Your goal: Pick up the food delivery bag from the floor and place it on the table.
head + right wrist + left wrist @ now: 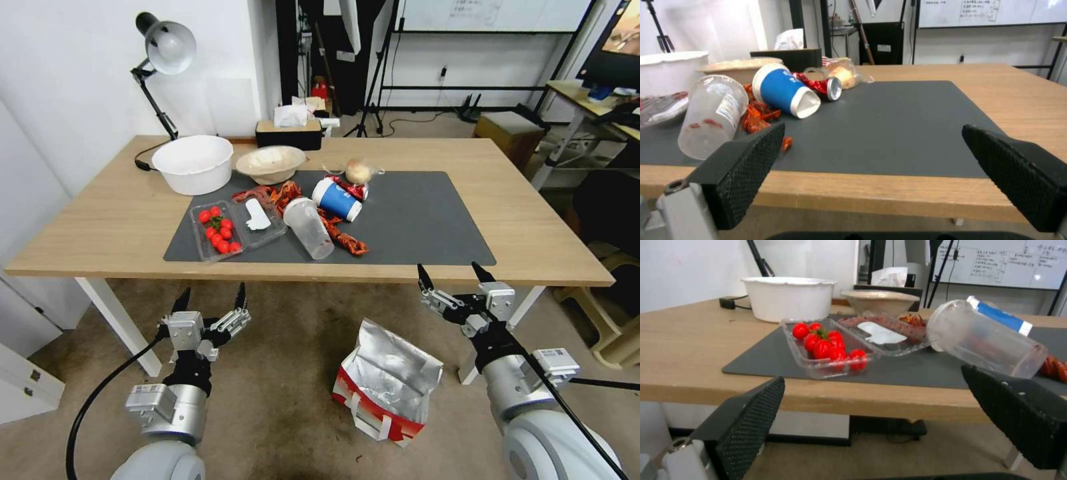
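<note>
Head view is showing the bag sitting on the floor, mouth gaping and foil lining exposed, just before the table and between the two arms. Left gripper is hovering released, fingers spread, below the near table edge and well apart from the bag. Right gripper is hanging unclenched by the table's edge, above and beside the bag, nothing grasped. Clutter is crowding the mat's left half; its right half is lying bare, probably leaving room for the bag.
</note>
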Robot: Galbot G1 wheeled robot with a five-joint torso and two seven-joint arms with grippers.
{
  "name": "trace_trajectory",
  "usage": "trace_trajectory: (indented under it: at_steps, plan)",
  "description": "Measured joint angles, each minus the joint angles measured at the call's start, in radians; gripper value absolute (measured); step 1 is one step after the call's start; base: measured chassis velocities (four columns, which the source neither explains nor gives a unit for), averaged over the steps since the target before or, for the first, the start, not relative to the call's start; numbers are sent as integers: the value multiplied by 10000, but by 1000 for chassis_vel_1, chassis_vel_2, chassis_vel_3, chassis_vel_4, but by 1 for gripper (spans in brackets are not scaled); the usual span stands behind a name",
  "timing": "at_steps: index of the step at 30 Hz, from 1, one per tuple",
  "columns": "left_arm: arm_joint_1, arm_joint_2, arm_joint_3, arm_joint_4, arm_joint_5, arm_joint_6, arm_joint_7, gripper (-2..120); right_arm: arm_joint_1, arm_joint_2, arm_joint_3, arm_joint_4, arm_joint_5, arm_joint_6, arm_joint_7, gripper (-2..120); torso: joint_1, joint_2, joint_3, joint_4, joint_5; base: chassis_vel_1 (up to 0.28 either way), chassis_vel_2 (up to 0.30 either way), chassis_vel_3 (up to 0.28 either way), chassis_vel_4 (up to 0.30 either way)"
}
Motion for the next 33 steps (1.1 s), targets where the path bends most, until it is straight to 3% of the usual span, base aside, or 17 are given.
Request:
trace_trajectory:
  at_steps: [22,33]
  plan:
    - [-24,0,-42,193,12,-222,89,99,3,-71,-82,-173,-34,218,-109,100,-709,-1632,-925,0,0,0,0,0,0]
    - [-26,1,-95,235,12,-290,100,99,-28,-92,-121,-209,-47,374,-157,100,-920,-2133,-1217,0,0,0,0,0,0]
